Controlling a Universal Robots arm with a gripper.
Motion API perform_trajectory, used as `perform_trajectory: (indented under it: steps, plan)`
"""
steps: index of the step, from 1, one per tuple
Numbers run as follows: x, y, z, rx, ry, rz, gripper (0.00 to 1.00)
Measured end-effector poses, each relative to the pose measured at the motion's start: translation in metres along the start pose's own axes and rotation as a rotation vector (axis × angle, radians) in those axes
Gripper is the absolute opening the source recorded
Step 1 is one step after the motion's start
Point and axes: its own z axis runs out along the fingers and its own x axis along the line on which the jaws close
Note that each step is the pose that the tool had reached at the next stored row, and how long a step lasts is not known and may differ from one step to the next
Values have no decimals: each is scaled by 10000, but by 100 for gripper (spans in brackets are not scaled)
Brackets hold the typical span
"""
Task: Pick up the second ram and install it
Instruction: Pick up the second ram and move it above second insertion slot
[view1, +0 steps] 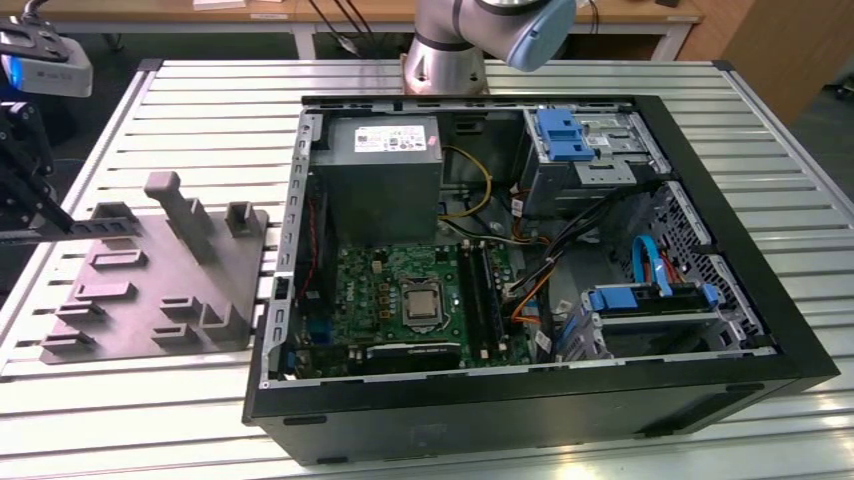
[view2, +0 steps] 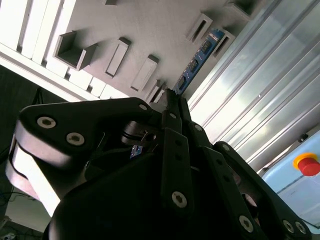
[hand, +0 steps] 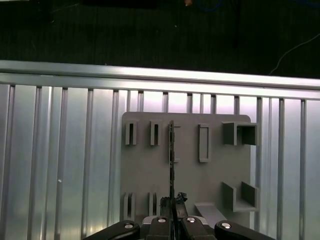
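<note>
ram (hand: 171, 150): thin dark stick, held on edge with its length level, over the grey tray near the desk's edge on the exterior view's left; in the second wrist view a blue label shows on its flat face; its lower edge hangs clear of the slots
tool (hand: 172, 206): clenched near the middle of the ram, a black finger on each flat face, pointing down at the tray
tray (view1: 147, 290): grey block with slots, pockets and upright posts, flat on the desk, just beside the case
desk (view1: 561, 85): slatted bare metal
case (view1: 747, 300): black computer case on its side, lid off, in the middle of the desk and reaching toward the edge on the exterior view's right
board (view1: 387, 300): green, on the case floor, with a square processor socket near its middle
cages (view1: 574, 140): grey metal with blue clips, along the case's side on the exterior view's right
arm (view1: 481, 40): its base stands at the desk's far edge, behind the case
</note>
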Motion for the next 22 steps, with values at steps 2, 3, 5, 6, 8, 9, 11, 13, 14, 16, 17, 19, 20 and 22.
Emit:
perform_trajectory:
  steps: [2, 3, 5, 6, 8, 9, 11, 13, 14, 16, 17, 19, 20, 22]
  plan:
    - [-3, 1, -39, 1, -2, 0, 14]
    - [-5, 2, -61, -1, -1, 0, 14]
    - [-8, 3, -101, 0, -4, 0, 14]
    - [-9, 3, -122, 0, -7, 0, 14]
    - [-13, 4, -166, 0, -8, 0, 14]
    - [-15, 5, -186, 0, -8, 0, 14]
    - [-18, 6, -226, 0, -10, 0, 14]
    - [-21, 7, -270, 0, -13, 0, 14]
    - [-23, 8, -293, 0, -16, 0, 14]
    - [-26, 9, -339, 0, -23, -1, 14]
    - [-29, 10, -364, 1, -27, -1, 14]
    - [-33, 11, -421, 0, -33, -1, 14]
    - [-35, 12, -447, 1, -38, -1, 14]
    - [-39, 13, -494, 0, -48, -1, 14]
